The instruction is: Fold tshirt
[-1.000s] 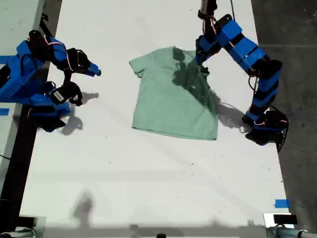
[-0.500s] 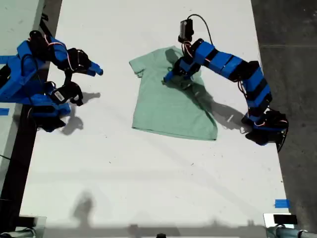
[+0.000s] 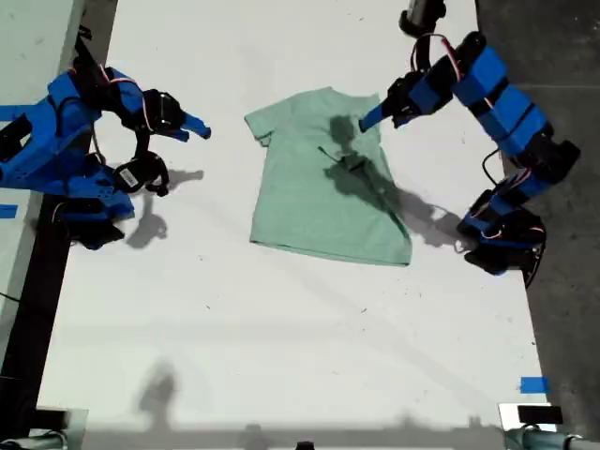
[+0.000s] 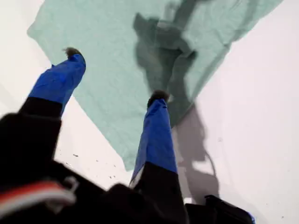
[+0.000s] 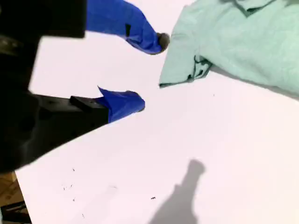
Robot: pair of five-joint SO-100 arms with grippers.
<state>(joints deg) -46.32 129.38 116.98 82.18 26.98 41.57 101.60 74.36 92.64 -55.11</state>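
Observation:
The pale mint-green tshirt lies flat on the white table, collar toward the far edge. One short sleeve sticks out on the exterior view's left; the opposite side looks folded inward. My first gripper hovers open above the shirt's far corner on the exterior view's right, casting a shadow on the cloth. In the first wrist view the gripper holds nothing, with the tshirt beneath. My second gripper is open over bare table, short of the sleeve; in its wrist view the crumpled sleeve of the tshirt lies just ahead.
Both arm bases stand on the table's sides, one at the exterior view's left and one at its right. Blue tape marks sit near the edges. Dark floor runs beyond the table in the exterior view's right.
My first gripper reached down onto the shirt's middle, then lifted off and drew back toward the exterior view's right. My second gripper edged slightly toward the shirt.

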